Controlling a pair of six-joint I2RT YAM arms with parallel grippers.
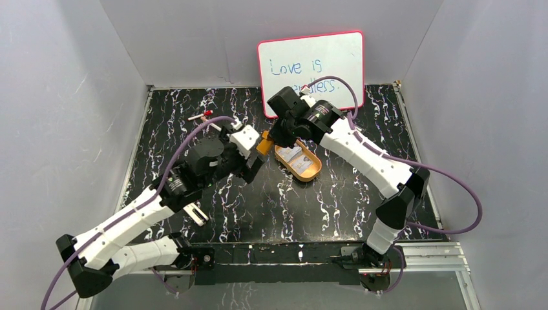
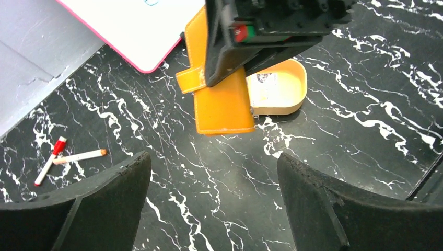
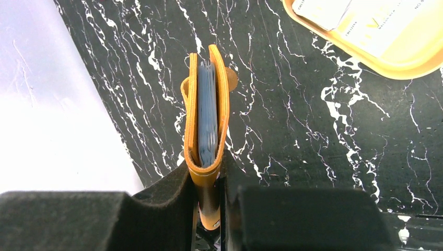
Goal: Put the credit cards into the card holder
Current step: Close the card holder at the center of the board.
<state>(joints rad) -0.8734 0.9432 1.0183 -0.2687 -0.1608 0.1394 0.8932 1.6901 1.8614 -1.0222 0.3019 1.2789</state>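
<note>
Right claw (image 3: 209, 180) pinches folded wallet (image 3: 207, 104) near worktop (image 1: 271, 206) far edge, centre. Left claw (image 2: 214, 178) spread, empty. Cards (image 3: 384, 26) in tray (image 3: 418, 65) beside wallet, print unreadable. Whiteboard (image 1: 310, 64) reads "Love is"; rest hidden.

Bright, even light is falling from overhead, leaving only soft, faint shadows on the desk (image 1: 310, 206). The whiteboard (image 2: 130, 26) is showing its blue writing, and the fingers (image 2: 94, 209) of the left pincer (image 2: 213, 157) are staying in focus close to the lens.
</note>
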